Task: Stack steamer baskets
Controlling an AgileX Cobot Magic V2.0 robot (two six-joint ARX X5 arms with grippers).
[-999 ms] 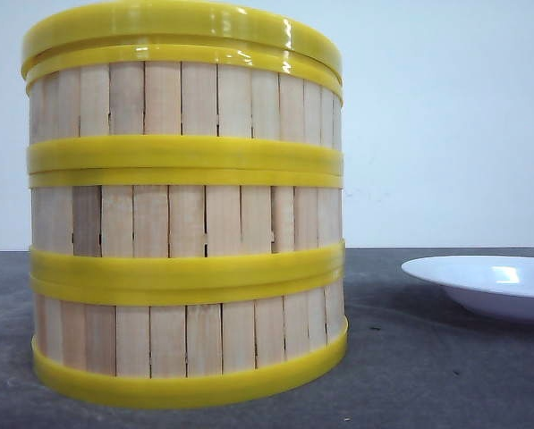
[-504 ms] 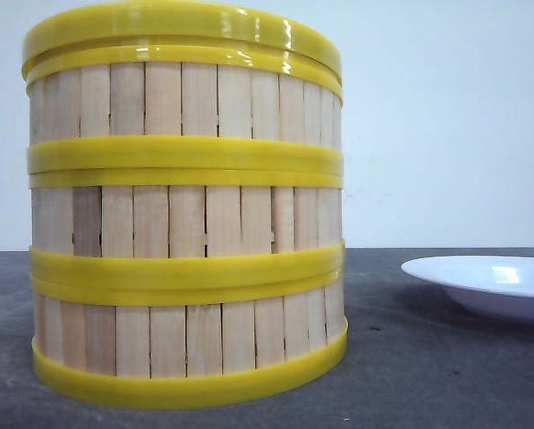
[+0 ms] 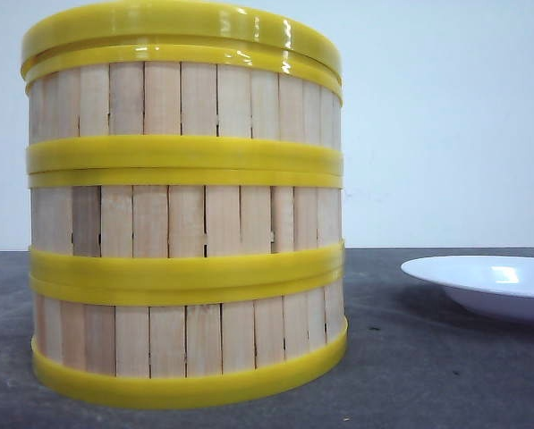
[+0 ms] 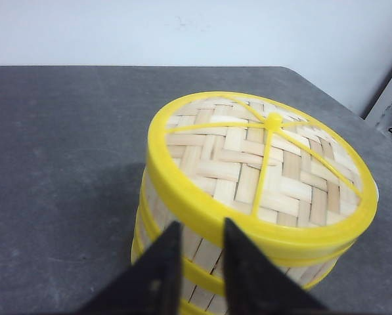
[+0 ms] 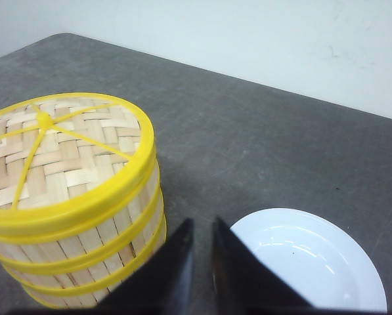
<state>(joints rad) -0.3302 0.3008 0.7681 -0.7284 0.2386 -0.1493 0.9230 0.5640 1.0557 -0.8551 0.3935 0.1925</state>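
Note:
Three steamer baskets stand in one stack on the dark table: the bottom basket (image 3: 186, 338), the middle basket (image 3: 186, 219) and the top basket (image 3: 186, 98). A woven lid (image 4: 261, 157) with a yellow rim and knob caps the stack. My left gripper (image 4: 201, 224) hovers beside the upper wall of the stack, apart from it, its fingers a narrow gap apart with nothing between them. My right gripper (image 5: 201, 220) hangs over bare table between the stack (image 5: 84, 236) and a plate, its fingers nearly together and empty. Neither gripper shows in the front view.
A white plate (image 3: 490, 281) lies on the table to the right of the stack, also seen as the plate (image 5: 307, 256) beside my right gripper. The grey table (image 4: 64, 131) ends at a white wall behind, and its far edge corner (image 4: 314, 79) is rounded.

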